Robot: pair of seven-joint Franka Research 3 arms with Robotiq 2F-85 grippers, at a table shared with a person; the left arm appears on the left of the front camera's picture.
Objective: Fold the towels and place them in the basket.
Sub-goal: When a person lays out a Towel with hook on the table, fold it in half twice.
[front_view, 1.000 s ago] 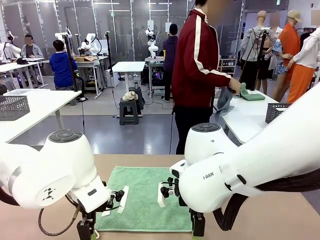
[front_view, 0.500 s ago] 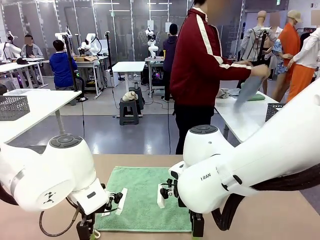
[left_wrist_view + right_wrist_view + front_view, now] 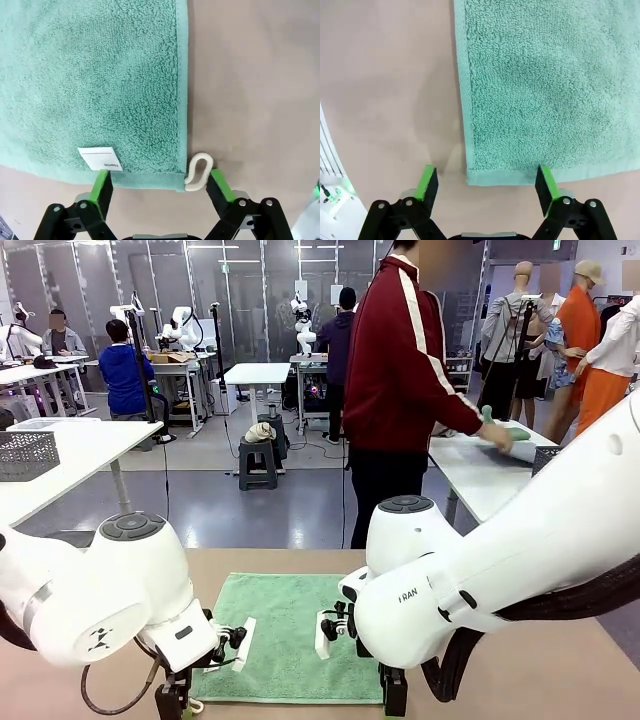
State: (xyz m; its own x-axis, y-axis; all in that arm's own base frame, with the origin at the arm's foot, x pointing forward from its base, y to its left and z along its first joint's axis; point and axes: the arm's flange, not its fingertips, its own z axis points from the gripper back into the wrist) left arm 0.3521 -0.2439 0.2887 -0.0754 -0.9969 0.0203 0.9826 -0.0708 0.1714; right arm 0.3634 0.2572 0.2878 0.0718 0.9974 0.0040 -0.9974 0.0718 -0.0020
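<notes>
Both arms have sunk a little lower over the desk [image 3: 560, 670] since a second ago, and the person [image 3: 400, 370] at the far side, who was holding a greyish cloth by the hip, now stretches an arm out to a green cloth [image 3: 516, 432] on the white side desk [image 3: 480, 475].

The towel [image 3: 290, 630] lies spread flat on the brown desk between the two arms, one short edge toward the robot. The left hand [image 3: 161, 186] stands at that edge's corner on the robot's left. Its jaws are wide apart and grip nothing, and the hem runs between the green pads [image 3: 102, 186]. A white label [image 3: 100, 159] lies on the terry just inside the hem, and a white loop [image 3: 198, 172] sticks out at the very corner, close to one pad. The right hand [image 3: 486, 185] is likewise spread open over the other near corner, with one pad over bare desk and the other at the towel's hem.
</notes>
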